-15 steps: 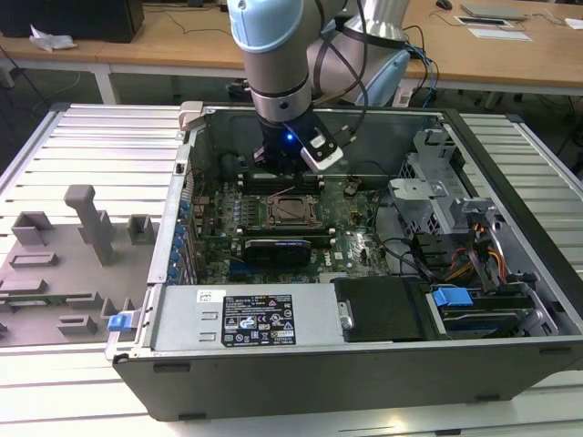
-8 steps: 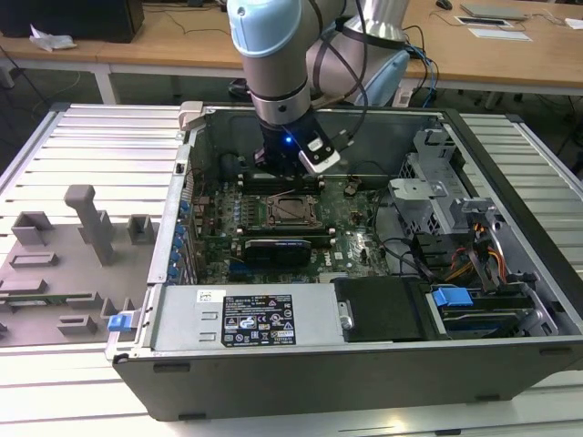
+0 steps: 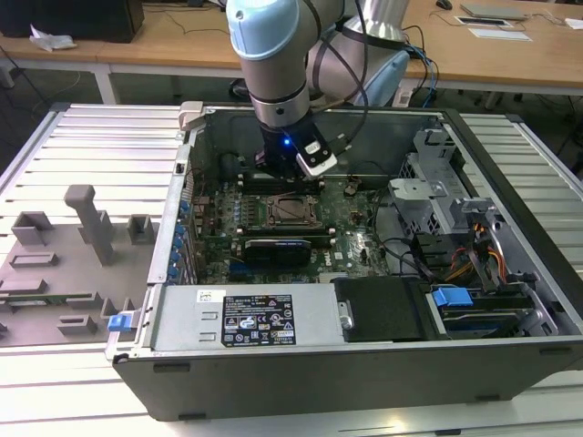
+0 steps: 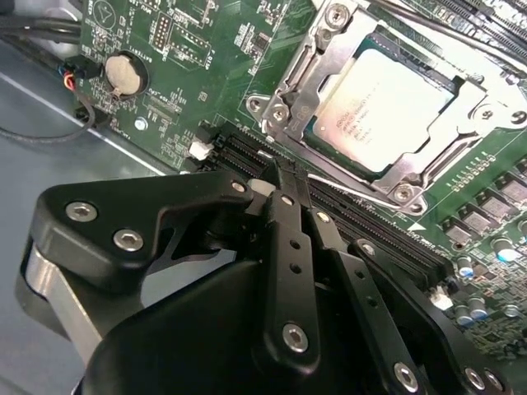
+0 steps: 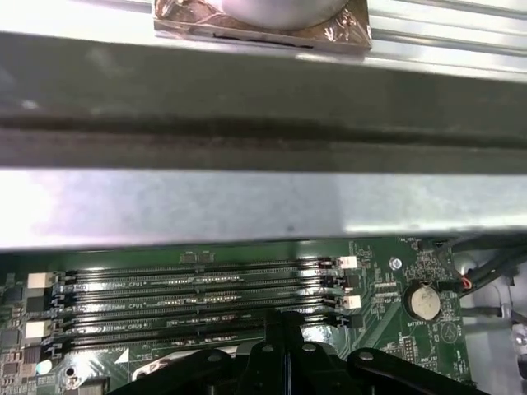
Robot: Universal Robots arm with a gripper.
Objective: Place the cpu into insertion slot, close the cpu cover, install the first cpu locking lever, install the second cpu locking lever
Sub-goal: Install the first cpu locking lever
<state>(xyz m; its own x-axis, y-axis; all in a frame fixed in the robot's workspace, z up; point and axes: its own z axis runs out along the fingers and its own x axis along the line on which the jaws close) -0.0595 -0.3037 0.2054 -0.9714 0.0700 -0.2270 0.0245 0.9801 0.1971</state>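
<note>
The cpu (image 4: pixel 387 103) lies silver face up in the insertion slot (image 4: pixel 306 132) on the green motherboard. The cpu cover (image 4: pixel 317 74) is down over it, framing the chip. In the exterior view the cpu (image 3: pixel 293 210) sits just in front of my gripper (image 3: pixel 284 178), which reaches down into the open computer case. My gripper (image 4: pixel 277 177) is shut, its black fingertips pressed together at the end of a thin silver locking lever (image 4: pixel 350 192) that runs along the socket's edge. I cannot tell whether the lever is pinched or only touched. The first wrist view has the gripper (image 5: pixel 284 327) beside the memory slots.
Long black memory slots (image 5: pixel 206 288) lie beside the socket, with the case's metal wall (image 5: pixel 247 197) just beyond. A coin battery (image 4: pixel 125 74) and cables sit close by. A black card (image 3: pixel 278 248), power supply (image 3: pixel 246 319) and drive cage (image 3: pixel 437 200) crowd the case.
</note>
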